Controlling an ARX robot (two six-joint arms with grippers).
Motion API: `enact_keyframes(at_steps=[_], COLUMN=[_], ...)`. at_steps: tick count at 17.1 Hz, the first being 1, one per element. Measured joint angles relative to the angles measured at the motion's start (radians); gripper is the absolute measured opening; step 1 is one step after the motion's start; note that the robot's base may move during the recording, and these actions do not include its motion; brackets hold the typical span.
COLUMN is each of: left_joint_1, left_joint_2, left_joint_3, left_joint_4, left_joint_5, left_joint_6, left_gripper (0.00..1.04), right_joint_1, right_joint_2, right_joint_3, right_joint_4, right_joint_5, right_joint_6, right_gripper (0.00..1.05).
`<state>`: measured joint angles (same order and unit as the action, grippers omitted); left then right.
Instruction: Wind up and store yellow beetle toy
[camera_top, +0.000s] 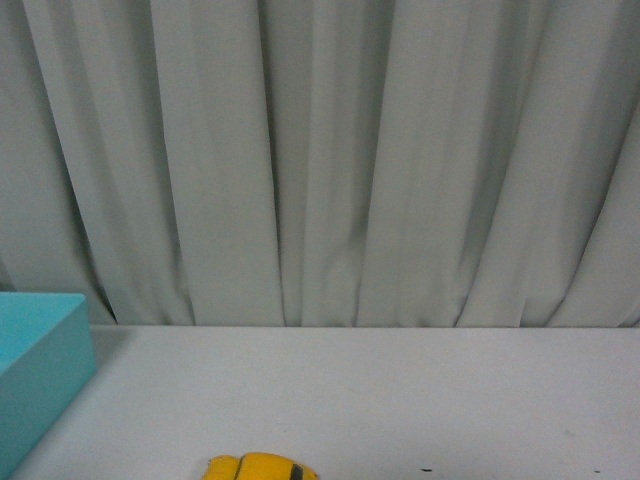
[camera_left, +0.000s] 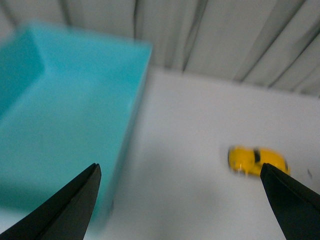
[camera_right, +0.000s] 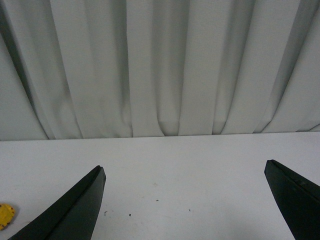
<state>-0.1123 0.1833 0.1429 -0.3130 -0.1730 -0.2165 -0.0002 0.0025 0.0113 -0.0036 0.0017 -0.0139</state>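
Observation:
The yellow beetle toy (camera_top: 260, 468) sits on the white table at the bottom edge of the front view, only its roof showing. In the left wrist view the toy (camera_left: 256, 160) appears blurred, just beyond one black fingertip (camera_left: 287, 200). My left gripper (camera_left: 180, 172) is open above the table with nothing between its fingers, the turquoise box (camera_left: 60, 115) at its other side. My right gripper (camera_right: 184, 170) is open over bare table, and a sliver of the toy (camera_right: 6, 216) shows at that frame's edge. Neither arm appears in the front view.
The turquoise box (camera_top: 40, 370) stands at the left of the table. A grey pleated curtain (camera_top: 330, 160) hangs behind the table's far edge. White tabletop (camera_top: 400, 400) stretches to the right of the toy.

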Motion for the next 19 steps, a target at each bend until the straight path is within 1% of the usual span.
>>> enact_keyframes(at_steps=[1, 2, 3, 4, 5, 6, 7, 8, 9, 10, 11, 13, 14, 15, 16, 17, 19], left_joint_1=[-0.101, -0.158, -0.154, 0.020, 0.163, 0.168, 0.163, 0.146, 0.137, 0.111, 0.088, 0.033, -0.001, -0.065, -0.107, -0.139, -0.190], left_joint_2=[0.109, 0.124, 0.135, 0.325, 0.597, 0.706, 0.778, 0.858, 0.903, 0.965, 1.008, 1.107, 1.150, 1.191, 1.212, 1.234, 1.289], left_joint_3=[0.077, 0.099, 0.114, 0.171, 0.273, 0.322, 0.357, 0.404, 0.438, 0.488, 0.531, 0.630, 0.676, 0.724, 0.752, 0.784, 0.858], left_joint_4=[-0.096, -0.114, -0.062, 0.169, 0.438, 0.523, 0.565, 0.603, 0.609, 0.627, 0.625, 0.616, 0.588, 0.508, 0.437, 0.368, 0.232], left_joint_5=[-0.095, -0.141, -0.142, 0.008, 0.111, 0.151, 0.168, 0.197, 0.200, 0.224, 0.250, 0.348, 0.389, 0.454, 0.489, 0.504, 0.498], left_joint_6=[-0.181, -0.290, -0.425, -0.435, -0.250, -0.163, -0.090, -0.017, 0.041, 0.107, 0.176, 0.333, 0.426, 0.592, 0.718, 0.831, 1.043], left_gripper=[0.98, 0.98, 0.98, 0.98, 0.98, 0.98, 0.98, 0.98, 0.98, 0.98, 0.98, 0.98, 0.98, 0.98, 0.98, 0.98, 0.98], right_joint_1=[0.000, 0.000, 0.000, 0.000, 0.000, 0.000, 0.000, 0.000, 0.000, 0.000, 0.000, 0.000, 0.000, 0.000, 0.000, 0.000, 0.000], right_joint_2=[0.000, 0.000, 0.000, 0.000, 0.000, 0.000, 0.000, 0.000, 0.000, 0.000, 0.000, 0.000, 0.000, 0.000, 0.000, 0.000, 0.000], right_joint_3=[0.000, 0.000, 0.000, 0.000, 0.000, 0.000, 0.000, 0.000, 0.000, 0.000, 0.000, 0.000, 0.000, 0.000, 0.000, 0.000, 0.000], right_joint_4=[0.000, 0.000, 0.000, 0.000, 0.000, -0.001, 0.000, 0.000, 0.000, 0.000, 0.000, 0.000, 0.000, 0.000, 0.000, 0.000, 0.000], right_joint_5=[-0.003, -0.001, -0.001, -0.002, 0.000, -0.001, -0.002, -0.001, -0.002, -0.001, -0.001, -0.002, -0.001, -0.001, -0.002, -0.001, -0.001], right_joint_6=[0.000, 0.000, 0.000, 0.000, 0.000, 0.000, 0.000, 0.000, 0.000, 0.000, 0.000, 0.000, 0.000, 0.000, 0.000, 0.000, 0.000], right_gripper=[0.98, 0.98, 0.98, 0.98, 0.98, 0.98, 0.98, 0.98, 0.98, 0.98, 0.98, 0.98, 0.98, 0.98, 0.98, 0.98, 0.98])
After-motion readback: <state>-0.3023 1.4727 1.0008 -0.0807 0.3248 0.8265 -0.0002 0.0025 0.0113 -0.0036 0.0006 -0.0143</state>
